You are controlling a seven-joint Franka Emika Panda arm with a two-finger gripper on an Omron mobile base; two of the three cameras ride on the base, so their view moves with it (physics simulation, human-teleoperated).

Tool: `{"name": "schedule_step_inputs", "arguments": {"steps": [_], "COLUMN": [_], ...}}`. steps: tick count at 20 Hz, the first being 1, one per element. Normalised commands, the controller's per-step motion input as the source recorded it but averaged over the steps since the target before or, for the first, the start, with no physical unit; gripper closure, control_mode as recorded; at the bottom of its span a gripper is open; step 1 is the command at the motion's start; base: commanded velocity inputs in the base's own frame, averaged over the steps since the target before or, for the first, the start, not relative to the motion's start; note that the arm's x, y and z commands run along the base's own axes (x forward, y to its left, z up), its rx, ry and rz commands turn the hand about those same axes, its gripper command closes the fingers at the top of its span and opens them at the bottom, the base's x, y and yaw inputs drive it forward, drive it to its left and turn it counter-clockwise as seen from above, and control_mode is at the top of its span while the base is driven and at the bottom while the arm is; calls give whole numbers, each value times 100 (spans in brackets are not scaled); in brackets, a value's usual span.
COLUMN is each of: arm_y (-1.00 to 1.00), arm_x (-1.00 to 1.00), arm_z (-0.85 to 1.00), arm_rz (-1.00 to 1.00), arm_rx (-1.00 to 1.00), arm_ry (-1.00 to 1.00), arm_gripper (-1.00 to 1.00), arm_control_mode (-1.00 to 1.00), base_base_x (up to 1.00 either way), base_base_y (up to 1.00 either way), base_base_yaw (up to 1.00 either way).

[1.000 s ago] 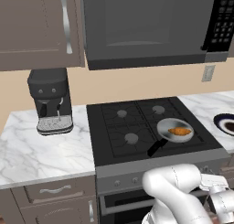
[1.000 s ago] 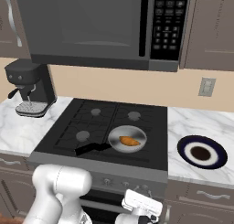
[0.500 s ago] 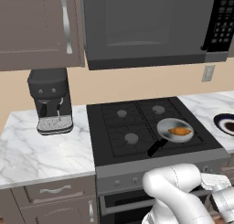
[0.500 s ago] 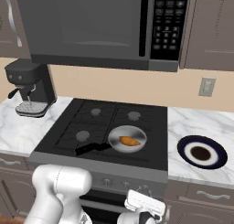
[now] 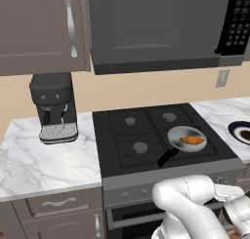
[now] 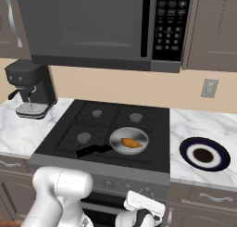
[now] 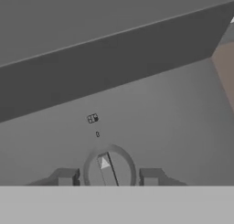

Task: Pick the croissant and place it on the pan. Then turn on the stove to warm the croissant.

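Observation:
The golden croissant (image 5: 192,140) (image 6: 131,142) lies inside the silver pan (image 5: 173,134) (image 6: 118,139), which sits on the front right burner of the black stove (image 5: 132,135) (image 6: 92,124). The pan's black handle points toward the front left. My arm reaches down in front of the stove's grey front panel (image 7: 160,118). In the hand view, my gripper (image 7: 109,178) is open around a round stove knob (image 7: 109,166), one dark fingertip (image 7: 66,177) on each side. The knob's white pointer mark aims slightly left of straight up in that view.
A black coffee machine (image 5: 53,109) (image 6: 30,89) stands on the marble counter left of the stove. A dark-rimmed plate (image 5: 241,131) (image 6: 203,154) rests on the counter to the right. The microwave (image 5: 156,28) (image 6: 102,27) hangs above the burners.
My hand at the stove's front panel has shifted slightly. The croissant and pan have not moved.

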Motion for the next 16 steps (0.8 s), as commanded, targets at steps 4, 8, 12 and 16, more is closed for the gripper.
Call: {"name": "schedule_step_inputs", "arguments": {"steps": [4, 8, 12, 16], "arm_y": [3, 1, 0, 0], "arm_x": [9, 4, 4, 5], "arm_z": [35, 37, 35, 29], "arm_rz": [-2, 0, 0, 0], "arm_rx": [0, -3, -8, -7], "arm_ry": [5, 0, 0, 0], "arm_gripper": [100, 100, 100, 100], "arm_control_mode": [-100, -100, -100, -100], "base_base_x": [0, 0, 0, 0], "base_base_y": [0, 0, 0, 0], "base_base_yaw": [0, 0, 0, 0]}}
